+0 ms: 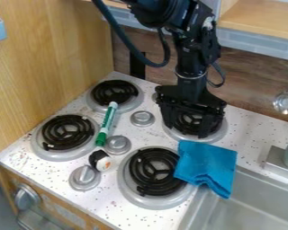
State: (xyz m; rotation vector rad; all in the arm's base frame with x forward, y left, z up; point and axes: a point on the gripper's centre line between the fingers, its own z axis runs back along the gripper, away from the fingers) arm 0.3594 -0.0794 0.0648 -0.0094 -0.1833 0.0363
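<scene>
The black gripper (188,130) hangs over the far right burner (218,133), its fingers apart with nothing between them; dark coil shows in the gap. The arm bends down from the top edge of the view, so the fingers point mostly downward at the stove.

Just in front of them a blue cloth (208,164) lies crumpled, between the far right burner and the near right burner (155,170). Its left side reaches the near burner's edge, and its lower corner droops over the rim of the sink (249,204), probably because limp fabric sags where the worktop (252,124) stops holding it up. The cloth seems to rest by its own weight, since nothing grips it.

A green and white marker (107,122) lies lengthwise between the two left burners, green end towards the near side. The round knob (117,144) close to that end may help keep it from rolling. Just below, a small black and white object (99,160) sits in the narrow space between that knob and a silver dial (84,178), which perhaps hem it in. At the right, a metal ladle (285,103) hangs against the wooden back panel, bowl down, as its weight would have it
</scene>
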